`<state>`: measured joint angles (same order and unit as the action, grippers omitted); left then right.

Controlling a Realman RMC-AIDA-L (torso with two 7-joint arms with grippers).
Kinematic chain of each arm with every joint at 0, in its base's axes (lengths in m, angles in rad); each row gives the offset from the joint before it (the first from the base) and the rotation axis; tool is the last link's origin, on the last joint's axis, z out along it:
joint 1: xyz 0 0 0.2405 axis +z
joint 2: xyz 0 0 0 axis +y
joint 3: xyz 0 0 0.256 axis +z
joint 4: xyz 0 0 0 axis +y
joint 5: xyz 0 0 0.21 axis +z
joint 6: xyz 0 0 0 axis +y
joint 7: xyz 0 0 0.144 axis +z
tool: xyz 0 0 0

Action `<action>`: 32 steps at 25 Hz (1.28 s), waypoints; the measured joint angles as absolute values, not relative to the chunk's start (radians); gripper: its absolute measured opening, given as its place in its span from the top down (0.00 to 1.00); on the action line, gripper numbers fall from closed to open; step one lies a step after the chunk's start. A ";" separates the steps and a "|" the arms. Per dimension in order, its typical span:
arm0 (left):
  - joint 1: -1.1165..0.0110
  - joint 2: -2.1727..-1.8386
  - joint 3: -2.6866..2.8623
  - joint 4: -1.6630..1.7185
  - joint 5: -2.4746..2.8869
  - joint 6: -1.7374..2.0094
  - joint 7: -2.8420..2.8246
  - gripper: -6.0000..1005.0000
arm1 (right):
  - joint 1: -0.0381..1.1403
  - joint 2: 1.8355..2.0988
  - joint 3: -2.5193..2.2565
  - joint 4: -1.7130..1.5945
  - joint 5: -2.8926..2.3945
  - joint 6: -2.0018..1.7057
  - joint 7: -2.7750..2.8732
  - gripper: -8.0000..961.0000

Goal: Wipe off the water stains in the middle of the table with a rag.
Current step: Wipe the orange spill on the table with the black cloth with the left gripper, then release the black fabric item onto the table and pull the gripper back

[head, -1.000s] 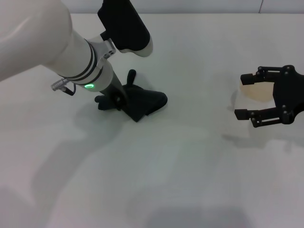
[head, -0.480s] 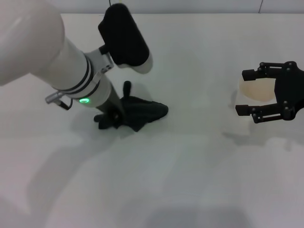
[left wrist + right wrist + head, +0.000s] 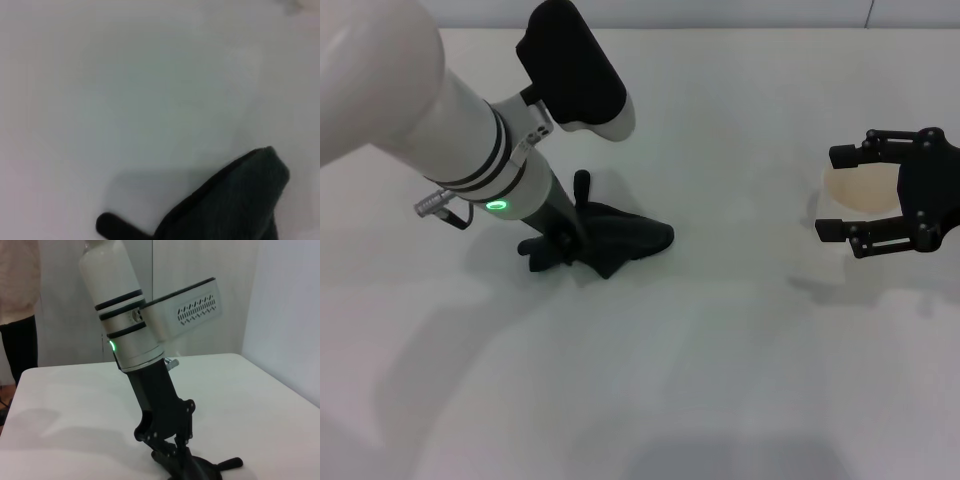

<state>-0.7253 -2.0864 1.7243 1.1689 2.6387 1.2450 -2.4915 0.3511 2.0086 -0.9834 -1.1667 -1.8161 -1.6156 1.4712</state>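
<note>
Over on the left, the left gripper [image 3: 558,245] is down low on the table [image 3: 720,380], jaws clamped on the rag [image 3: 620,238], pressing that black bundle flat against the white top just left of centre. A small stub of the cloth pokes up beside the wrist, and the rest of the cloth trails off toward the middle. No water stains can be made out around the cloth. Far to the right, the right gripper [image 3: 840,192] hovers well apart, jaws spread wide above a white cup [image 3: 858,190].
</note>
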 joint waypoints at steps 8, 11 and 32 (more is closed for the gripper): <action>-0.731 -2.088 1.724 1.182 2.621 1.247 -2.493 0.76 | 0.350 2.009 -0.983 -1.163 -1.816 -1.617 1.471 0.12; -0.726 -2.087 1.724 1.200 2.621 1.253 -2.493 0.66 | 0.349 2.009 -0.983 -1.163 -1.816 -1.617 1.471 0.12; -0.436 -2.080 1.348 1.409 2.250 1.355 -2.488 0.11 | 0.349 2.008 -0.974 -1.166 -1.813 -1.617 1.471 0.12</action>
<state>-0.4359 -2.0800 1.3482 1.4095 2.2497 1.3553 -2.4883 0.3489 2.0079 -0.9739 -1.1660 -1.8131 -1.6167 1.4711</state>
